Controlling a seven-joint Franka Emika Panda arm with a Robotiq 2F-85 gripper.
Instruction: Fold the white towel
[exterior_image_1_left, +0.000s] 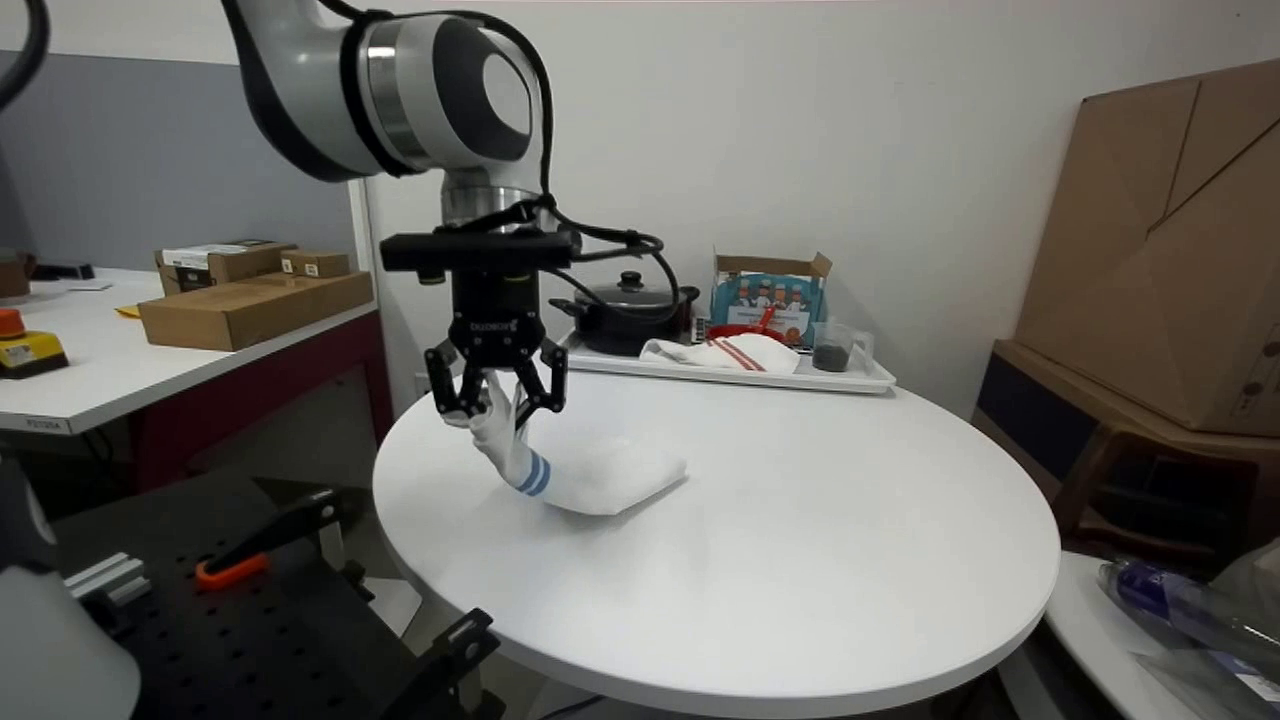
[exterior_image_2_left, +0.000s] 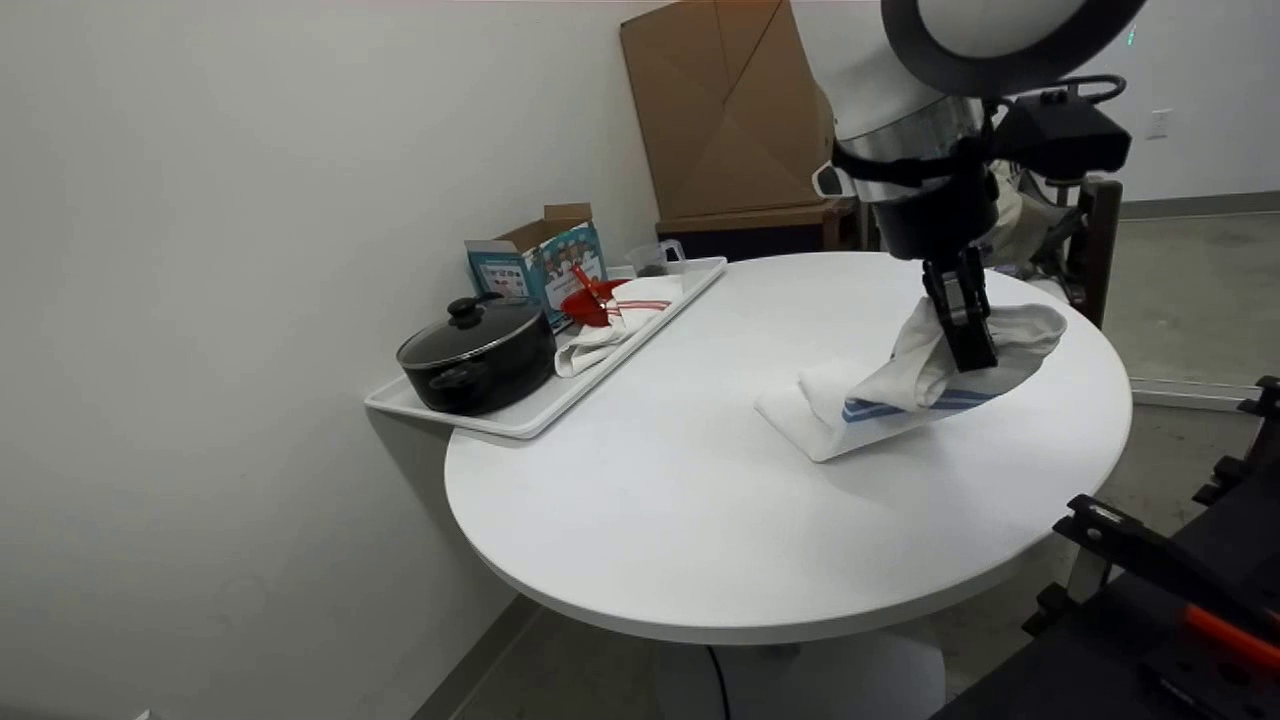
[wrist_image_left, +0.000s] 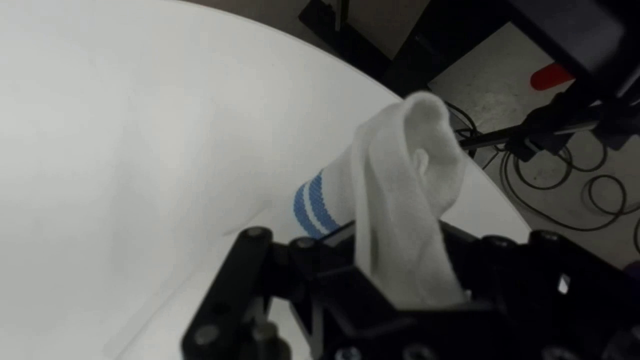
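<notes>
white table (exterior_image_1_left: 850, 540): it is bearing the white towel (exterior_image_2_left: 905, 375) near its rim, with more tabletop stretching away inward in both exterior views.
arm (exterior_image_1_left: 420, 100): it is reaching down over that same rim side, standing above the towel's outer part rather than its middle.
tray (exterior_image_1_left: 860, 383): it is lying well apart, along the wall (exterior_image_1_left: 900, 150); the red-striped cloth (exterior_image_1_left: 735, 352) on it is playing no part.
towel's long axis: it is running from the gripper (exterior_image_1_left: 503, 405) inward, away from the rim and toward the table's middle; judging by that, the fold is calling for a carry along this line, raised part going over flat part.
flat end (exterior_image_1_left: 625, 480): it is resting on the table, just inward of the gripper, and seeming to show more than one layer; it is probably the landing place.
gripper: it is clamping a raised bunch of the towel, the fingers (wrist_image_left: 330, 277) touching cloth on both sides and standing apart by its thickness; how hard they are squeezing cannot be told.
loop (wrist_image_left: 425, 102): this curl of cloth is jutting past the fingers toward the rim, roughly opposite the flat end; letting go here would probably leave it slumping there.
blue stripes (wrist_image_left: 318, 200): they are crossing the towel between grip and flat end.
</notes>
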